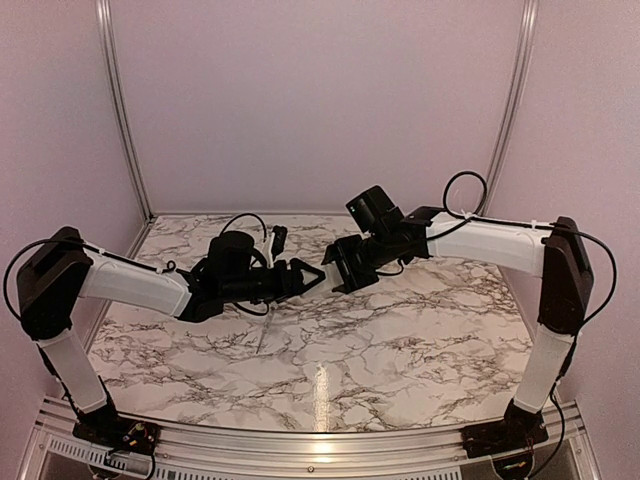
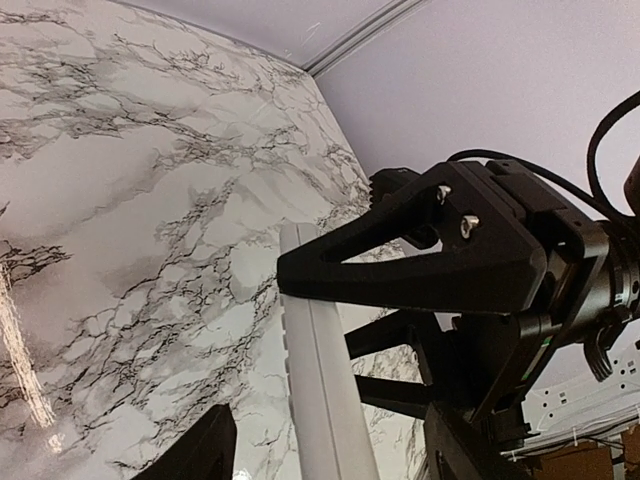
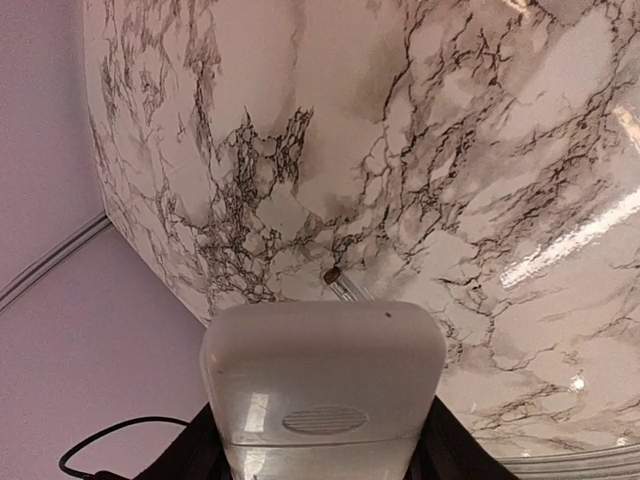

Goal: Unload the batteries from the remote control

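Observation:
The remote control [image 3: 322,370], a slim white bar, is held off the marble table between my two arms. My right gripper [image 3: 320,455] is shut on it, and a ribbed oval grip patch shows on its near end. In the left wrist view the remote control [image 2: 320,380] runs edge-on between my left gripper's [image 2: 325,445] fingers, with a gap showing on each side, so the left gripper stands open around it. The right gripper's black finger [image 2: 400,270] crosses the bar's far end. From above, the left gripper [image 1: 305,277] and right gripper [image 1: 335,265] meet tip to tip. The batteries are hidden.
A thin grey metal rod [image 3: 345,288] with a dark end lies on the marble table [image 1: 400,340] below the grippers. Pale walls with metal corner rails [image 1: 125,120] close in the back and sides.

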